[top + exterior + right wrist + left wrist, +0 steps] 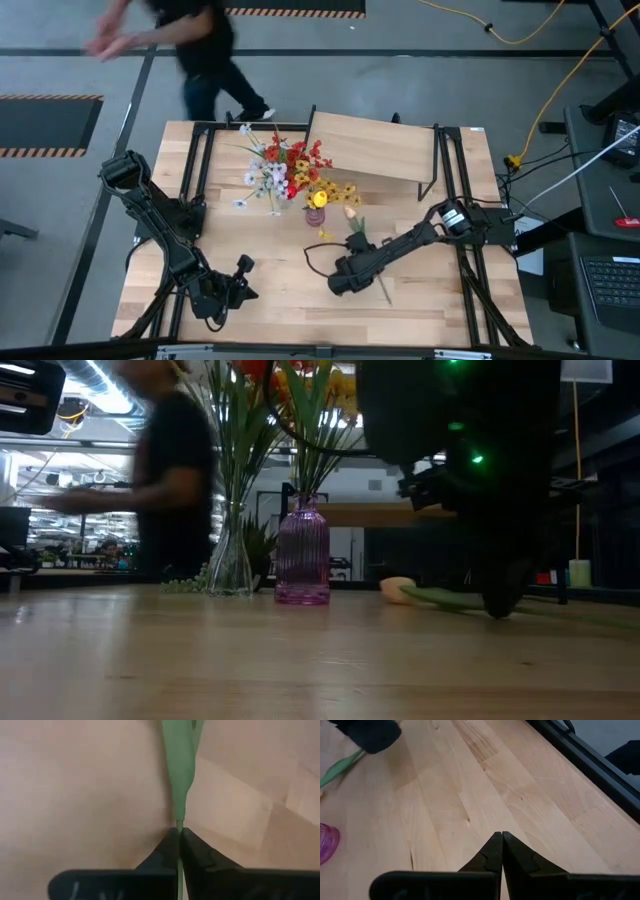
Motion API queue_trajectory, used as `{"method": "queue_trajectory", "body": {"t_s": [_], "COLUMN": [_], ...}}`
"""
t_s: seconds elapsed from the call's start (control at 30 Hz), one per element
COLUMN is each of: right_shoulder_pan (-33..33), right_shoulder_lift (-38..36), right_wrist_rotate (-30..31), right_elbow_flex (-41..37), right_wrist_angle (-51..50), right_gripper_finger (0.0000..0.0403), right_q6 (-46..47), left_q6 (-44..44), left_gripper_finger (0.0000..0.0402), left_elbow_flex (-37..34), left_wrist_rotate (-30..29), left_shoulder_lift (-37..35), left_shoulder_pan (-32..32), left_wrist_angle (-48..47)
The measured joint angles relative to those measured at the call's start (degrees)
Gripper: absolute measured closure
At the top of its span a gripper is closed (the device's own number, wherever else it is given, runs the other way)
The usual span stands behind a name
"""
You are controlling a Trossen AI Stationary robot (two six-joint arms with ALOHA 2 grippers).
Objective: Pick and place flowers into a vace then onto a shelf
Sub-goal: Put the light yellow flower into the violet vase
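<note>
A single flower lies flat on the table, with its pale blossom [351, 212] toward the far side and its green stem [383, 288] running toward the near edge. My right gripper [179, 831] is down at the table and shut on that stem. A purple vase [302, 555] holds yellow flowers. A clear vase [232, 555] beside it holds red and white ones. The shelf [375, 148] stands behind them at the far edge. My left gripper [501, 836] hovers shut over bare wood near the left front, holding nothing. My right gripper pinches the thin green stem [179, 817] between its two fingertips, below the leaf. The fingers come slanting down from above. The flower lies on the table, its blossom [398, 590] resting on the wood.
A person [205, 50] stands just past the table's far edge, seen behind the vases in the low view. Black metal rails [448, 170] run along both sides of the tabletop. There is open wood between the two grippers near the front edge.
</note>
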Motion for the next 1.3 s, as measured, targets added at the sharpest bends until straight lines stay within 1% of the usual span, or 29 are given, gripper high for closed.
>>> {"method": "queue_trajectory", "body": {"t_s": [0.2, 0.27, 0.43, 0.53, 0.6, 0.83, 0.97, 1.13, 1.23, 1.3], "right_shoulder_pan": [4.64, 6.66, 11.79, 14.38, 15.54, 17.43, 19.0, 20.79, 21.03, 20.79], "right_shoulder_lift": [-3.57, -5.24, -9.05, -10.44, -10.59, -10.61, -11.33, -13.47, -14.98, -15.91], "right_wrist_rotate": [-0.52, 1.03, 10.79, 19.87, 24.39, 32.13, 32.75, 32.34, 29.83, 26.25], "right_elbow_flex": [-0.05, -0.05, -0.03, 0.02, 0.03, 0.03, 0.03, 0.03, 0.03, 0.03], "right_wrist_angle": [0.19, 0.37, 3.81, 6.45, 8.1, 12.7, 12.18, 13.95, 18.31, 21.33], "right_gripper_finger": [0.04, 0.04, 0.0401, 0.0401, 0.0402, 0.0403, 0.0403, 0.0403, 0.0403, 0.0403], "right_q6": [-0.22, -0.22, -0.2, -0.37, -2.97, -13.15, -16.98, -22.15, -28.0, -32.28], "left_q6": [-1.1, -1.85, -3.36, -2.34, -1.17, 2.15, 2.16, 2.34, 3.05, 3.15], "left_gripper_finger": [0.04, 0.0399, 0.04, 0.0399, 0.0399, 0.0399, 0.04, 0.0399, 0.04, 0.04], "left_elbow_flex": [-0.02, -0.02, -0.09, -0.09, -0.08, -0.07, -0.07, -0.07, -0.07, -0.07], "left_wrist_rotate": [0.52, 1.57, 1.78, 1.75, 1.75, 0.65, -1.75, -1.7, -1.7, -1.65], "left_shoulder_lift": [-0.03, -0.12, -2.19, -4.48, -6.04, -9.82, -9.97, -9.99, -9.99, -9.99], "left_shoulder_pan": [0.0, 0.0, 0.0, 0.0, 0.0, 0.8, 2.78, 5.82, 7.26, 7.82], "left_wrist_angle": [-2.97, -4.65, -7.88, -8.21, -8.42, -8.34, -6.71, -3.98, -3.81, -3.8]}}
